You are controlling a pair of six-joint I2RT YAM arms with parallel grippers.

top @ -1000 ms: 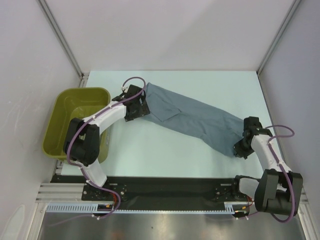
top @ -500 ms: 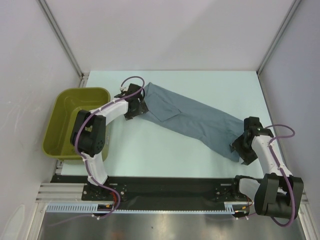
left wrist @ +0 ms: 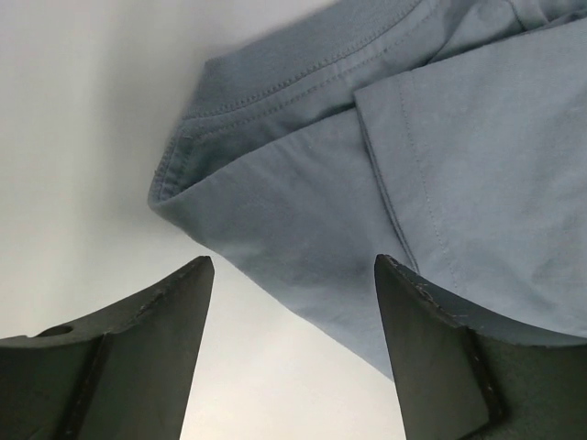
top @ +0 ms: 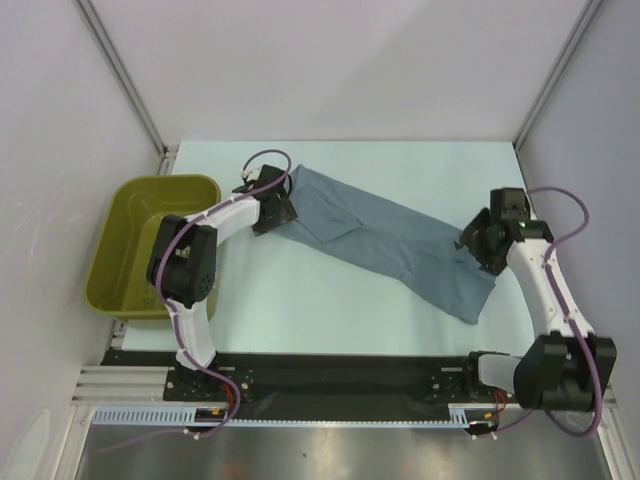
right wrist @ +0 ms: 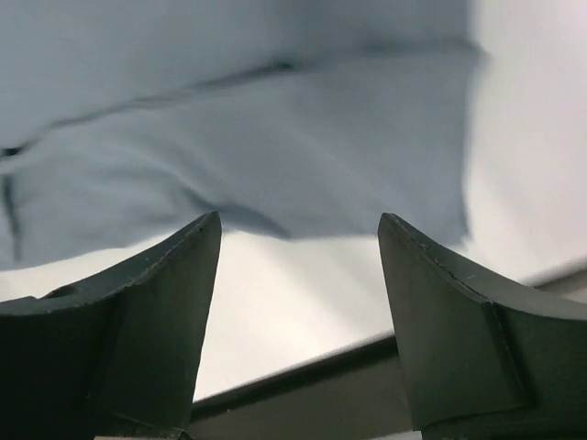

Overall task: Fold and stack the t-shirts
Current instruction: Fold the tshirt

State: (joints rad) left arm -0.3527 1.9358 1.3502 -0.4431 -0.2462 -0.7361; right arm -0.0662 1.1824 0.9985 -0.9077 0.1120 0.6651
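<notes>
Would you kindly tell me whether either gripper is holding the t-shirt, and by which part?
Nothing is held: the left gripper and right gripper both stand open, at opposite ends of the t-shirt lying on the table.

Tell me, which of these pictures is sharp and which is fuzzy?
Top external: evenly lit and sharp, with the t-shirt clear from edge to edge. Left wrist: the stitching is crisp, and the near fingers are dark and slightly soft. Right wrist: blurred, the cloth smeared and its seams indistinct.
</notes>
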